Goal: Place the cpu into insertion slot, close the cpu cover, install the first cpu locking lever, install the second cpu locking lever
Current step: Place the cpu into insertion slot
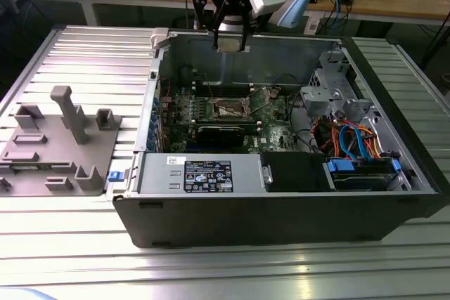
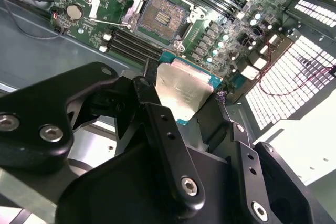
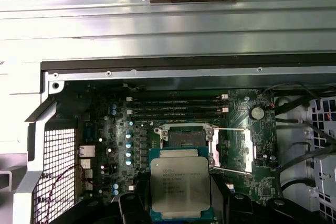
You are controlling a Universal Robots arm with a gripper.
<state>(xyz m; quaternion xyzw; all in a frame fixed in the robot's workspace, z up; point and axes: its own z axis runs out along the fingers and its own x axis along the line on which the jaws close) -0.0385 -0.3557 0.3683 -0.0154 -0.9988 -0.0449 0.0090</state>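
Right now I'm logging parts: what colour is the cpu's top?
The cpu is silvery-grey, teal-green bordered; best in the first wrist view.

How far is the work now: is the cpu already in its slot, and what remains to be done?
Nothing is finished yet. In hand: the gripper has its jaws shut on the cpu, held above the open case. The insertion slot is bare, its contact field showing, and the cpu cover is swung open beside it. Left: seating the cpu, closing the cover, and both locking levers.
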